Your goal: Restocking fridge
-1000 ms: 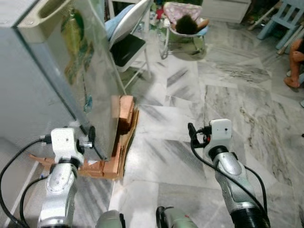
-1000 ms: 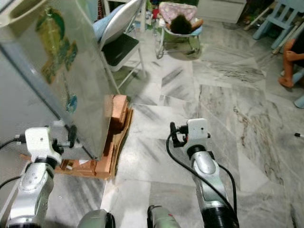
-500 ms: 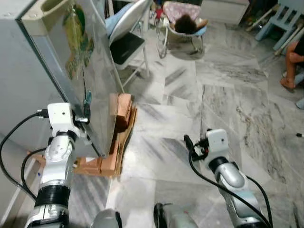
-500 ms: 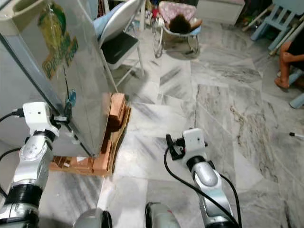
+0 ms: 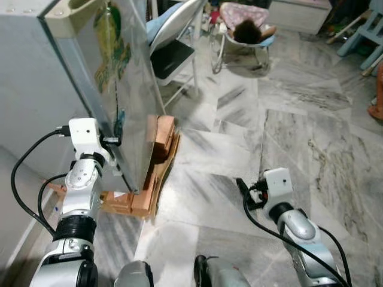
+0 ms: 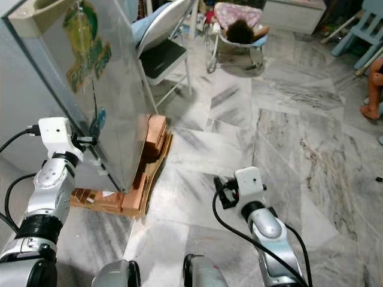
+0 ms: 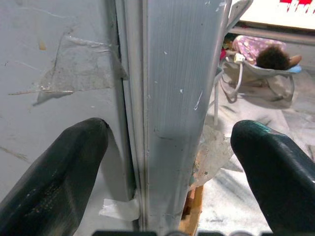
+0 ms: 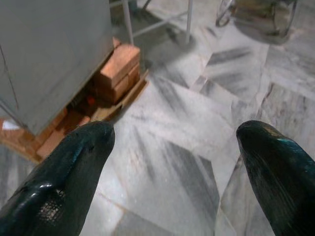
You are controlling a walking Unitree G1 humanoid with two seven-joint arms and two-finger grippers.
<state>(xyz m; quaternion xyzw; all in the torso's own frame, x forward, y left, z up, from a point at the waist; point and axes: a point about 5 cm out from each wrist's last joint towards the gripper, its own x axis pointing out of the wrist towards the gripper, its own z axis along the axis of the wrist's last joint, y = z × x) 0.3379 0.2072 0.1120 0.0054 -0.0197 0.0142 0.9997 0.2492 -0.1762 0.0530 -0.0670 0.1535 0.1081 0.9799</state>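
The grey fridge stands at the left, its shut door carrying green stickers. My left gripper is raised to the door's side edge about halfway up. In the left wrist view its open fingers straddle the ribbed metal door edge, one on the fridge's side wall and one past the door face, without gripping it. My right gripper hangs low over the marble floor, open and holding nothing, and its fingers are spread wide in the right wrist view.
The fridge rests on a wooden pallet with bricks. A folding chair stands just beyond the door. Farther back a person lies in a rocker seat. A blue chair and a person's leg are at the right.
The head camera has shifted. My left gripper has moved a little forward at the door's side edge, at about the same height. The right arm has dropped lower and nearer to me.
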